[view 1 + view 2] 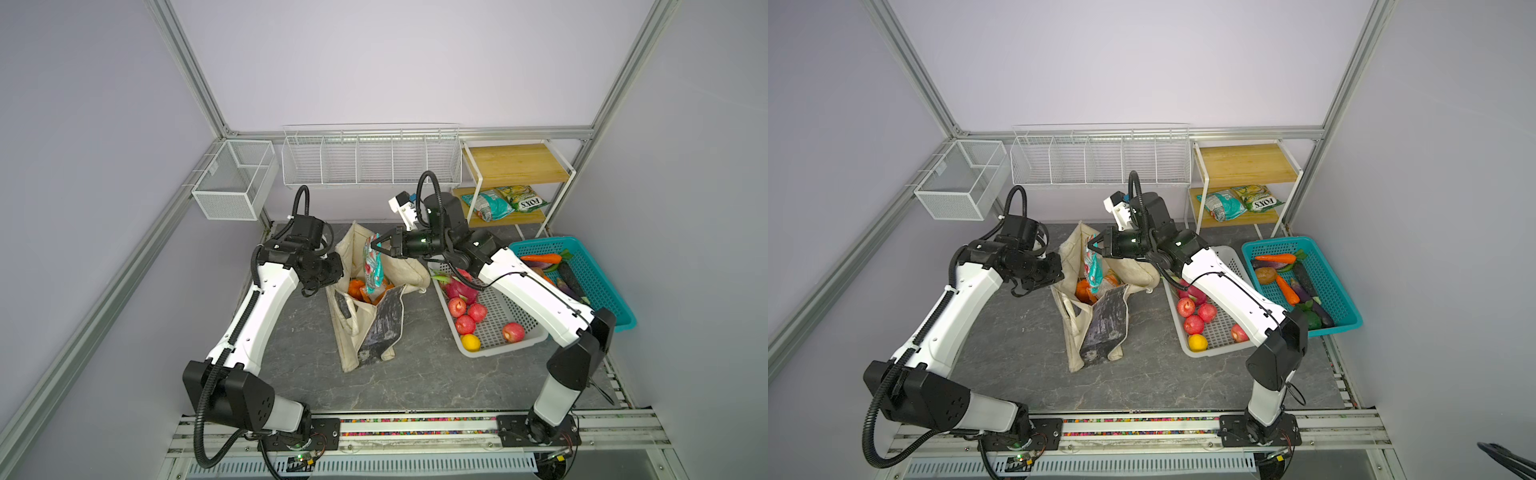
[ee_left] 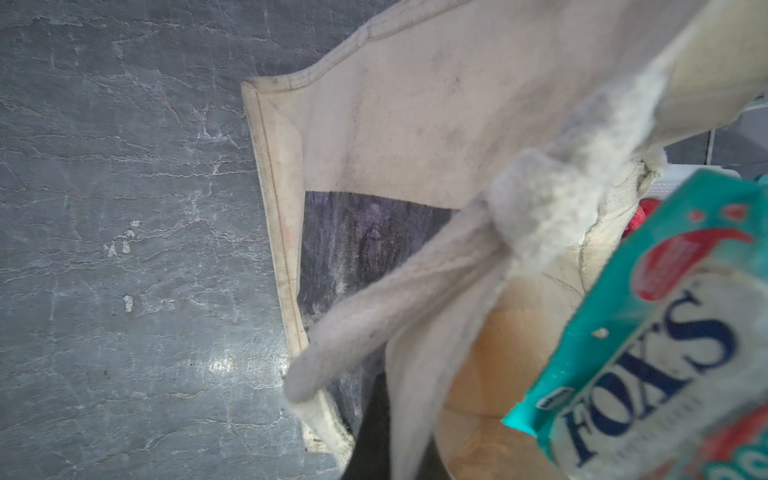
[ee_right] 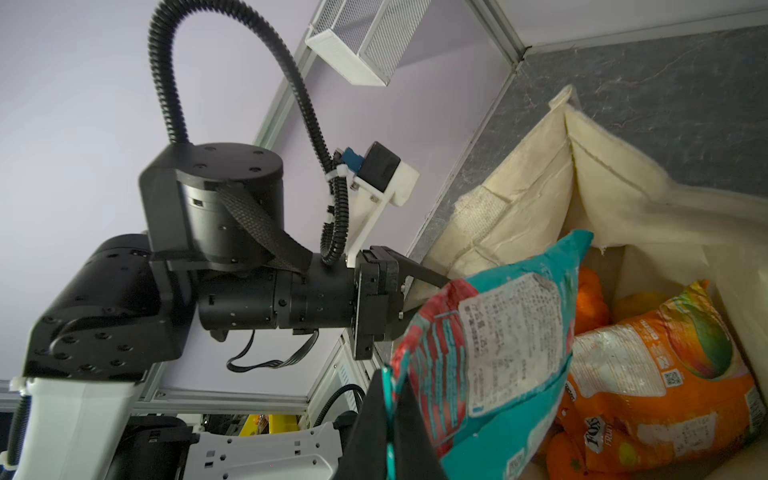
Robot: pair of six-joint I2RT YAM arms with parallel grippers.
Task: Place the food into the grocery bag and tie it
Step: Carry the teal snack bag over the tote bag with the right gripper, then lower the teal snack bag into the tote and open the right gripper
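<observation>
Closest to me ran the rail [image 1: 415, 428] with both arm bases bolted to it, the left arm [image 1: 257, 316] and right arm [image 1: 536, 291] rising from it over the grey table [image 1: 299, 340]. Between them sat the bag [image 1: 401, 266], mouth open, its dark panel [image 1: 384, 324] sagging on the near side. The right gripper [image 1: 375, 244] hung over the mouth, reaching in from the right, jaws clamped on the top edge of a teal packet [image 1: 372, 270] that dangled with its lower end down in the mouth. Inside I could see an orange packet [image 3: 665, 365] and oranges [image 1: 355, 289]. The left gripper [image 1: 341, 277] was at the bag's left rim, closed, and from its wrist view it looked pinched on the cream fabric, with a strap [image 2: 395, 291] hanging across in front. Right of the bag lay a white basket [image 1: 498, 307] with red apples [image 1: 465, 324] and one yellow fruit [image 1: 471, 343], the right arm passing above it. Beyond that a teal basket [image 1: 602, 286] held carrots [image 1: 540, 258] and other vegetables. Two packets [image 1: 488, 205] lay on the lower board of the shelf [image 1: 515, 164] at the back right
</observation>
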